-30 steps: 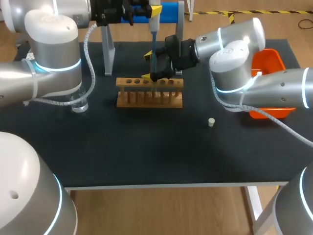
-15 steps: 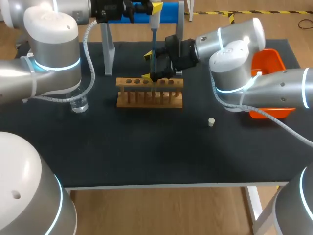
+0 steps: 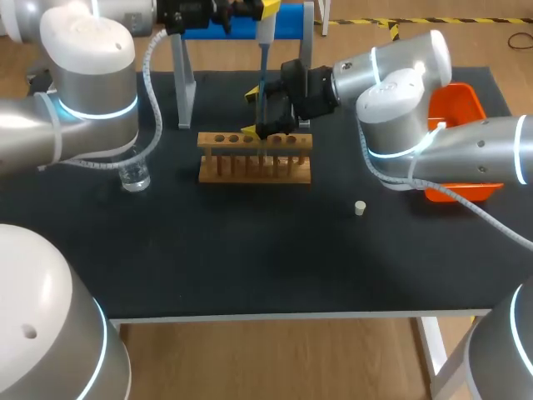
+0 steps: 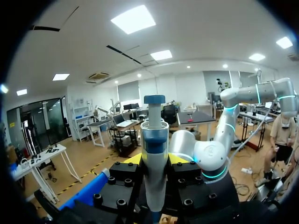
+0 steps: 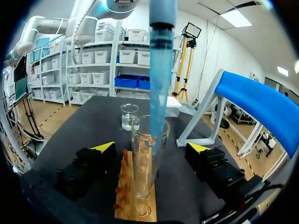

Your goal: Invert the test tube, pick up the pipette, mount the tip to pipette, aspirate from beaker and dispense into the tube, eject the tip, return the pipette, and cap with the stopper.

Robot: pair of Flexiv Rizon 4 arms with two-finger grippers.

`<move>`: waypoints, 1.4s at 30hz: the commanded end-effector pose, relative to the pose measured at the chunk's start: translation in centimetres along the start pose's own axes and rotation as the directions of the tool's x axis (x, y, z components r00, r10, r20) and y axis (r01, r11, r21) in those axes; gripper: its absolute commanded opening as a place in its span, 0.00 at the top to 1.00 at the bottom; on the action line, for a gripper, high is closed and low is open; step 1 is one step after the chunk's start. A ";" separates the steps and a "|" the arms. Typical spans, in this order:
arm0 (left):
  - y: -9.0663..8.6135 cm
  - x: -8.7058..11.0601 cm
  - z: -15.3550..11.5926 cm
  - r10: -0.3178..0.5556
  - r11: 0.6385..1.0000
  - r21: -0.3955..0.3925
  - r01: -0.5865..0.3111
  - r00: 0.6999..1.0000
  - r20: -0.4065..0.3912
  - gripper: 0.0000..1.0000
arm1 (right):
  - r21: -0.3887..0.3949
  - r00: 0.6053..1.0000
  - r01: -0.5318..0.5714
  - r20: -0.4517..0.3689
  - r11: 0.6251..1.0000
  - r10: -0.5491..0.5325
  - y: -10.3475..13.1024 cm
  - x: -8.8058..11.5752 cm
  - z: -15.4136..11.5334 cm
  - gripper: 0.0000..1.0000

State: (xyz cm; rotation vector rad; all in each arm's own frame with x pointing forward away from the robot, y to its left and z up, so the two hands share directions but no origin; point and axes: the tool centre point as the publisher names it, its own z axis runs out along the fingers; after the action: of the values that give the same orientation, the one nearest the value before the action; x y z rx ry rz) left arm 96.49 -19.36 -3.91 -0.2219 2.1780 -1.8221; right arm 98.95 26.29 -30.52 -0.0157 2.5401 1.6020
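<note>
My left gripper is at the back of the table, shut on the white and blue pipette, which hangs upright. In the left wrist view the pipette body is clamped in my left gripper. Its blue tip reaches down into the mouth of the clear test tube, which stands upright in the wooden rack. My right gripper is open, one finger on each side of the tube and not touching it. The glass beaker stands left of the rack. The small stopper lies to the rack's right.
A blue pipette stand with grey legs rises behind the rack. An orange bin sits at the table's right edge, behind my right arm. The rack has several free holes.
My left gripper and the pipette have risen a little. The right arm, tube, beaker and stopper have stayed in place.
</note>
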 end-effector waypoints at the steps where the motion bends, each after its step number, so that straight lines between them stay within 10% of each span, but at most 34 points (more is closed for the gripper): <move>1: -0.5 0.2 0.0 0.002 1.000 -0.008 -0.002 1.000 0.003 1.00 | 0.004 1.000 -0.001 -0.003 1.000 0.001 0.0 -0.1 0.0 0.00; 42: -4.8 2.1 -3.1 0.102 0.994 -0.051 -0.099 0.992 0.073 1.00 | 0.004 1.000 -0.001 -0.003 1.000 0.001 0.0 -0.1 0.0 0.00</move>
State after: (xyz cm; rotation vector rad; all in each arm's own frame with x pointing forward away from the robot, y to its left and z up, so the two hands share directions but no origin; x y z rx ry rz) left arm 94.79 -19.63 0.78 -0.1678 2.1350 -1.7015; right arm 98.95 26.29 -30.52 -0.0157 2.5401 1.6020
